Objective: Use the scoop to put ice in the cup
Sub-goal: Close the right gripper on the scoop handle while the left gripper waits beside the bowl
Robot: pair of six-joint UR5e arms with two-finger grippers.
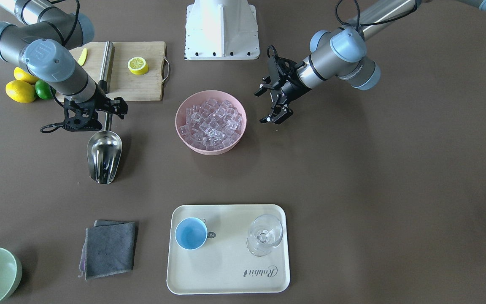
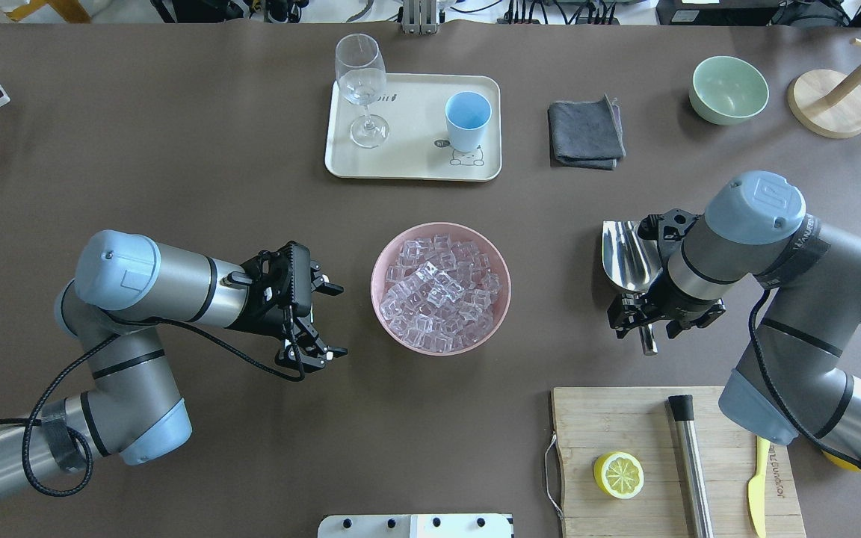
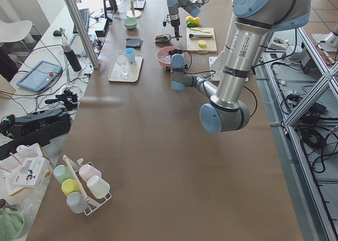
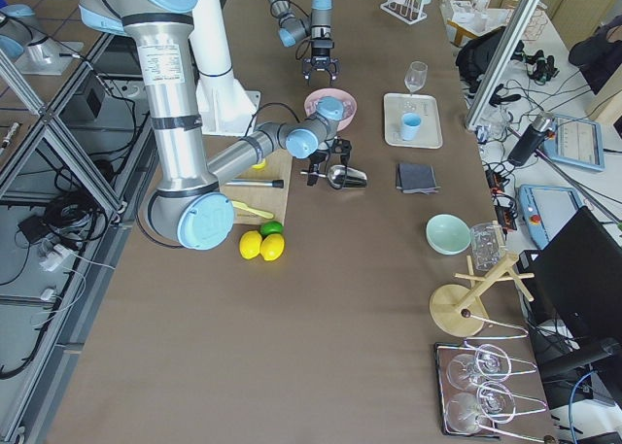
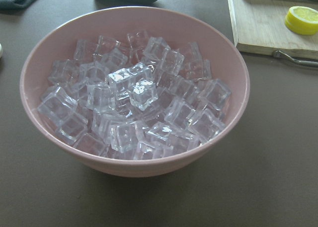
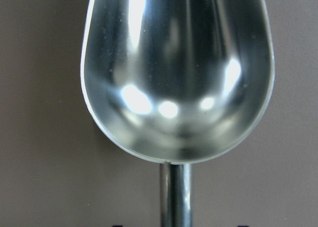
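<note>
Found shiny stainless-steel scoop (image 1: 104,156) flat on table (image 1: 352,190), thin rod handle between right gripper's (image 2: 653,321) wide-spread fingers; left gripper (image 2: 326,321) agape even wider beside clear glassy ice cubes (image 1: 213,120). Noted small light-blue cup (image 1: 190,233) well apart. Feared rod rolling under off-centre closing.

The ice (image 1: 212,123) is a heap of many small clear cubes. It fills a pink bowl (image 1: 211,150) at the middle of the table (image 1: 352,177). The cup (image 1: 191,233) is small, round and light blue. It stands upright and empty on a cream tray (image 1: 226,270), on the side of the bowl away from the robot. The scoop (image 1: 104,156) is of shiny steel and lies on the table to the robot's right of the bowl, apart from it. Its deep trough is open upward and empty, and its thin rod handle points toward the robot.
</note>
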